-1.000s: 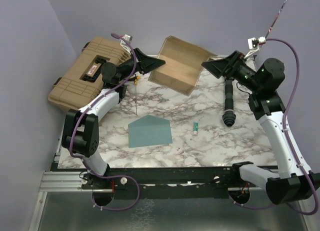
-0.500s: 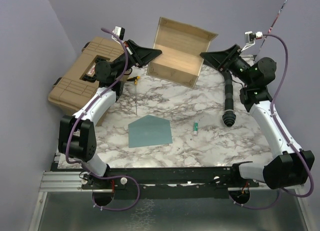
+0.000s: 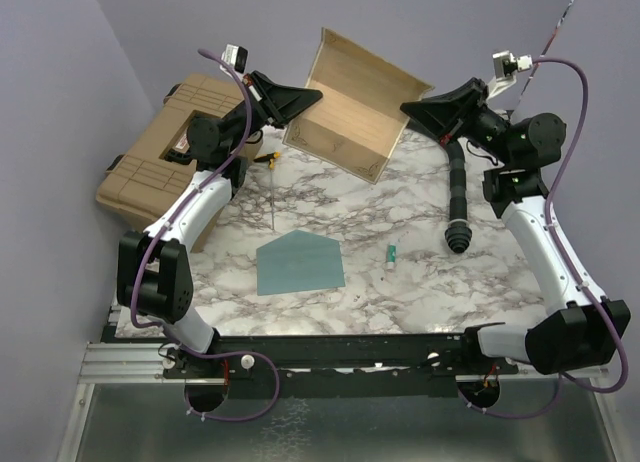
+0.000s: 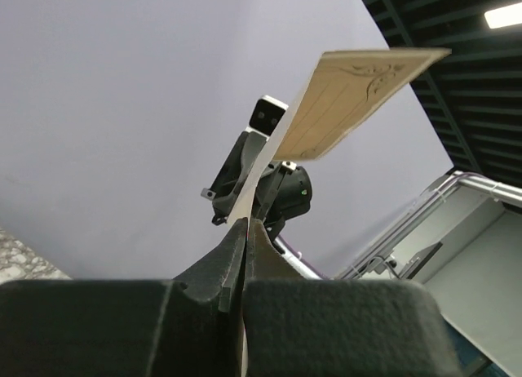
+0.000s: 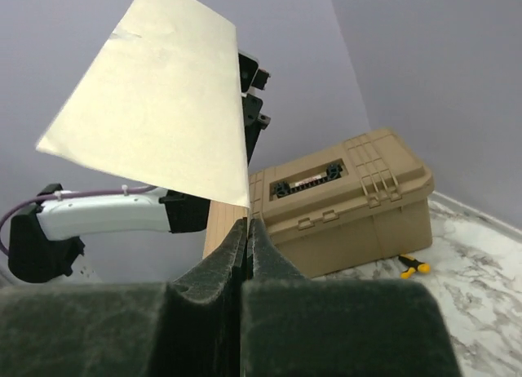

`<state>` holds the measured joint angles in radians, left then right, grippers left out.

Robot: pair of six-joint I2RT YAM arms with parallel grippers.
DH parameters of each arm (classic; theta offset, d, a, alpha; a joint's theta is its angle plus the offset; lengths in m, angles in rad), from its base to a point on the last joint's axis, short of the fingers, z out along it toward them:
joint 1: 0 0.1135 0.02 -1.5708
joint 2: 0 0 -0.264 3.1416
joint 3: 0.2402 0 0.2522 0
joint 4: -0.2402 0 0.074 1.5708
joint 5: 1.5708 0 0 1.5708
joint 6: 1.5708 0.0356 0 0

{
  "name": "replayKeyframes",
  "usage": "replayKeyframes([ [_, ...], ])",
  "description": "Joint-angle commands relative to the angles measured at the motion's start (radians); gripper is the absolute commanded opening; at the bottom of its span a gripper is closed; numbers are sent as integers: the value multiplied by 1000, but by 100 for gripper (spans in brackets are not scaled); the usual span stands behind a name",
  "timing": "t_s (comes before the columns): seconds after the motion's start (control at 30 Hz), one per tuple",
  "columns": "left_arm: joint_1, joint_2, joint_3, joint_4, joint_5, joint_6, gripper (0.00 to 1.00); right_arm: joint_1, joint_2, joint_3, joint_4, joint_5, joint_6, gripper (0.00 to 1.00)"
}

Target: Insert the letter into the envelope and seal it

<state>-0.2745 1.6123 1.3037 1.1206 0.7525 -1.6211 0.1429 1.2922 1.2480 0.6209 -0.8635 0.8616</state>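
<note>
- Lavender walls frame a marble-patterned counter (image 3: 420, 292), where the teal envelope (image 3: 300, 264) lies flat near the front edge. Its pointed flap is open and aimed away from the arm bases.
- Well to the left of the envelope and farther back, a tan hard case (image 3: 160, 162) sits at an angle by the counter's corner.
- The left fingers (image 3: 318, 98) are raised above and behind the envelope and are closed on the left edge of the letter (image 3: 355, 107). The left wrist view shows the sheet pinched between the two pads and rising away from them.
- Behind the envelope, a yellow-handled tool (image 3: 268, 160) and a thin rod (image 3: 272, 197) lie on the marble. The rod reaches toward the envelope's left corner.
- The letter, a tan sheet with a printed border, hangs tilted in the air behind and above the envelope. It spans the gap between the two arms, well apart from the envelope.
- Just to the right of the envelope lies a small green-and-white item (image 3: 392, 253), too small to identify.
- The right fingers (image 3: 404, 109) are raised behind and to the right of the envelope and are pressed together on the letter's right edge. In the right wrist view, a lower corner of the sheet runs down into their tips.
- Farther right of the envelope, a black ribbed cylinder (image 3: 457, 197) lies on the counter below the right arm.
</note>
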Motion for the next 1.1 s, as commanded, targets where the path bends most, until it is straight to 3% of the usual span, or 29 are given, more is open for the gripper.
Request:
replayKeyframes([
  [0.0,-11,18,32,16,-52,-79,0,0,-64,26,-110,-55,-293,0],
  [0.2,-13,19,26,-50,-60,-115,0,0,-153,-5,-220,-63,-621,1],
  [0.37,-24,22,37,-107,-67,-63,0,0,-168,24,-327,-96,-740,1],
  [0.63,-75,61,91,-115,64,52,0,1,-155,11,-250,25,-532,1],
  [0.8,-74,57,73,-93,154,73,20,1,-157,25,-245,106,-454,1],
  [0.97,-64,44,59,-69,180,66,7,1,-151,63,-259,111,-436,1],
  [1.07,-56,31,31,-39,188,48,13,1,-151,81,-262,133,-420,1],
])
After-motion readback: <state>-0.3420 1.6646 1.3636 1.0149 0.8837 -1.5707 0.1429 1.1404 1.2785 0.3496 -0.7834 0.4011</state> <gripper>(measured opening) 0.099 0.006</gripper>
